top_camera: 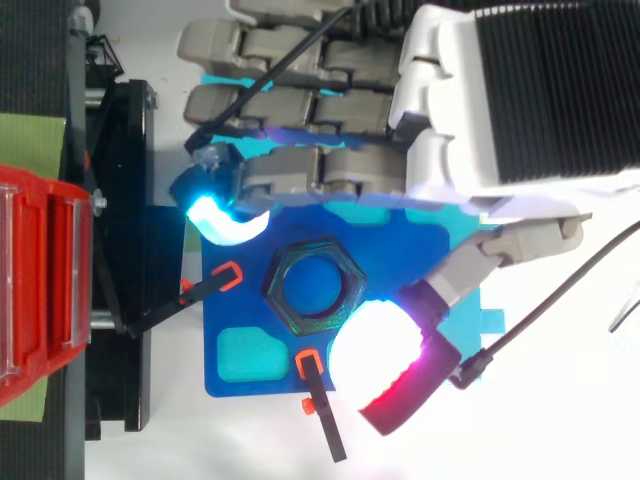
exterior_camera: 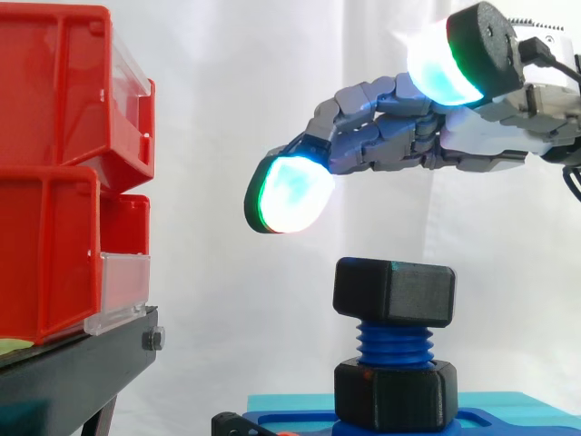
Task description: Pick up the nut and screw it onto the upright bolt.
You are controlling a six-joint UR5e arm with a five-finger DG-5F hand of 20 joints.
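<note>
A blue threaded bolt (exterior_camera: 393, 343) stands upright on a blue fixture plate (top_camera: 225, 315). A black hex nut (exterior_camera: 395, 291) sits on the bolt's top, and from above the nut (top_camera: 277, 292) shows as a ring. A second black nut (exterior_camera: 395, 392) sits at the bolt's foot. My hand (exterior_camera: 390, 136) hovers above the bolt, open, with its fingers stretched left and slightly drooping and nothing in them. In the top view the hand (top_camera: 520, 90) reaches over the plate, with one glowing fingertip (top_camera: 225, 220) left of the nut and the thumb pad (top_camera: 385, 345) to its lower right, both apart from it.
Red bins (exterior_camera: 54, 182) are stacked on a black stand (exterior_camera: 82, 363) at the left. Two black clamp arms with orange tips (top_camera: 215, 283) (top_camera: 318, 395) lie at the plate's edges. A white curtain hangs behind.
</note>
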